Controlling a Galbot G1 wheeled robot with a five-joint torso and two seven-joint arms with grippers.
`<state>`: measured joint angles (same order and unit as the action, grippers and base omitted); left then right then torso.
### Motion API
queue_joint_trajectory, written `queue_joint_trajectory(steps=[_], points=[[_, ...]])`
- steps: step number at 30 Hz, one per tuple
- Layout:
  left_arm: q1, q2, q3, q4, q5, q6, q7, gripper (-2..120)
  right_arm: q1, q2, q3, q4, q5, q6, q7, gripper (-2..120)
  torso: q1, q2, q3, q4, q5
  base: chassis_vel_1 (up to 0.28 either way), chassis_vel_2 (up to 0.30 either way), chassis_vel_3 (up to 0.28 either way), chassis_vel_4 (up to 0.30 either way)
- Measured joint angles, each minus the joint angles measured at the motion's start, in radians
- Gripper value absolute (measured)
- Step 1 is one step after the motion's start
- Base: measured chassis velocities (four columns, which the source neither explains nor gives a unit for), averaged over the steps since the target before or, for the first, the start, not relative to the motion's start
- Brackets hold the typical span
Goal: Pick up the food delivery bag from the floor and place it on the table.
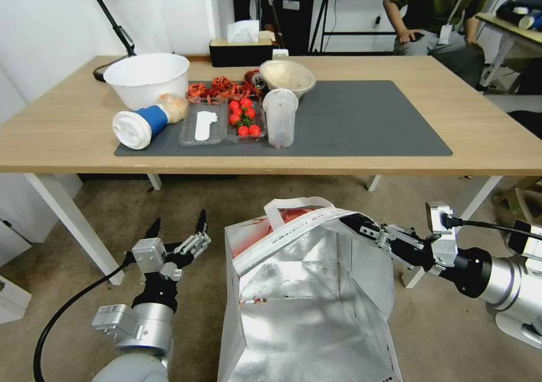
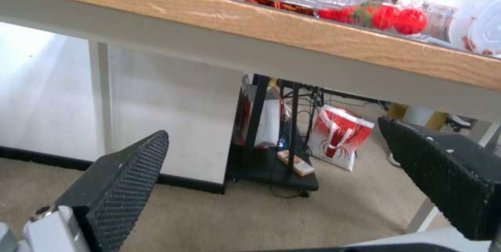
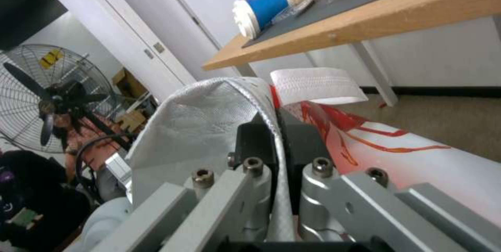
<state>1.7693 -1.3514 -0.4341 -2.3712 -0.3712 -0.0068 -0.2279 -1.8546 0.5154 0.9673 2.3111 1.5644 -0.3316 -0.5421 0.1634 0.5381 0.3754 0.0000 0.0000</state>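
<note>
Right gripper (image 1: 357, 224) pinching the food delivery bag (image 1: 305, 292) rim, lower centre; left gripper (image 1: 178, 227) spread wide, lower left.

1. Food delivery bag (image 1: 305, 292): red-and-white outside, silver foil lining, white strap handles.
2. Table (image 1: 497, 145): light wood, dark grey mat (image 1: 367, 122).
3. Floor (image 1: 186, 201): stained grey-brown.
4. Cup (image 1: 141, 125): blue sleeve, white lid.

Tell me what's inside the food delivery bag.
Inside the food delivery bag only bare silver foil lining shows; its near bottom corner is hidden. The right hand pinches its rim.
</note>
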Motion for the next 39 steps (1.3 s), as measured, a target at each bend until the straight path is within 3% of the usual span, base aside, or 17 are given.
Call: queue_joint_trajectory(steps=[39], points=[[-0.001,0.001,0.001,0.006,0.0,0.001,-0.002,100,0.001,0.001,-0.006,-0.001,-0.011,0.001,-0.007,0,0.063,0.157,0.094,0.0,0.0,0.0,0.0,0.0,0.0]])
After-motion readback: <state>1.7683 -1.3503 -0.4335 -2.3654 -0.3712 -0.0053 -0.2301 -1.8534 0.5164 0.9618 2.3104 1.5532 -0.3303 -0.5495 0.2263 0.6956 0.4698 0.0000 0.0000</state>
